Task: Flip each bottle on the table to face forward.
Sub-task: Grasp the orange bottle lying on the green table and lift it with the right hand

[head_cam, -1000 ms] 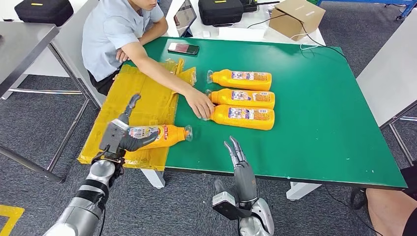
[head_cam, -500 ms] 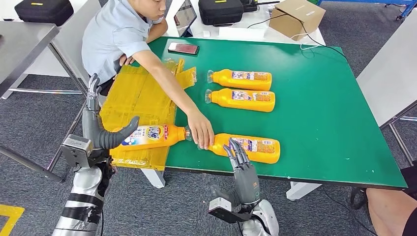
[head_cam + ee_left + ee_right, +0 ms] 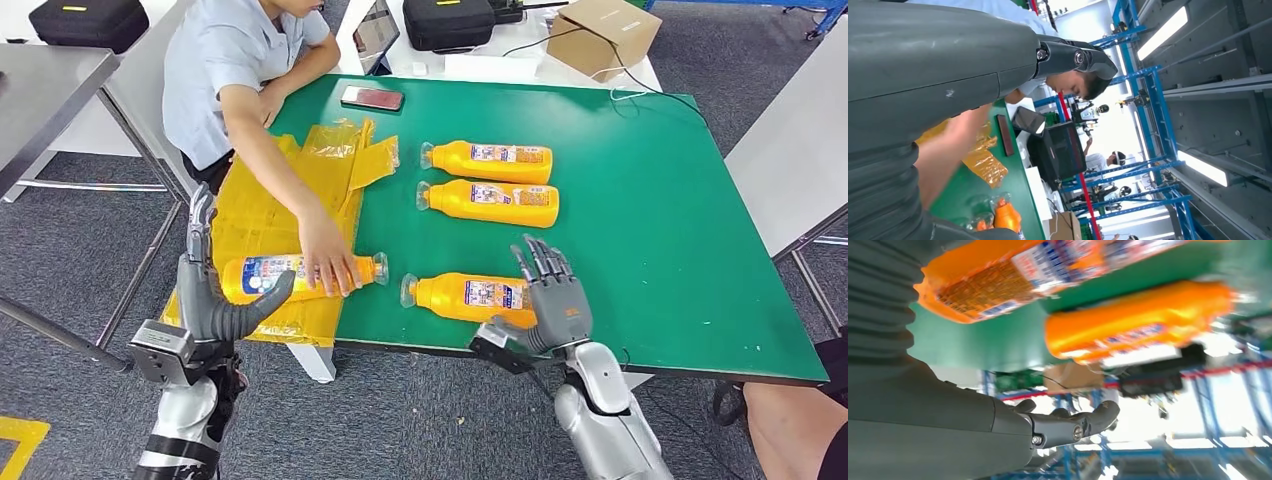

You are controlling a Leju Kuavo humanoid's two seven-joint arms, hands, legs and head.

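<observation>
Two orange bottles [image 3: 490, 161] [image 3: 490, 202] lie side by side on the green table [image 3: 650, 200], caps to the left. A third orange bottle [image 3: 465, 296] lies near the front edge, label up. My right hand [image 3: 552, 297] stands at its base end with fingers spread, holding nothing; whether it touches the bottle I cannot tell. The right wrist view shows this bottle [image 3: 1013, 270] and another [image 3: 1143, 320] close by. A fourth bottle [image 3: 275, 276] lies on a yellow plastic bag [image 3: 270, 210], with a person's hand [image 3: 330, 265] on it. My left hand [image 3: 212, 300] is open beside its base.
The person [image 3: 225, 70] sits at the table's far left corner, one arm reaching over the bag. A phone [image 3: 372, 98] lies at the table's back edge, with black cases and a cardboard box [image 3: 605, 35] beyond. Grey tables stand on both sides.
The person's hand left the near bottle's neck and went to the bottle on the yellow bag. My right hand lowered and moved right to the near bottle's base end.
</observation>
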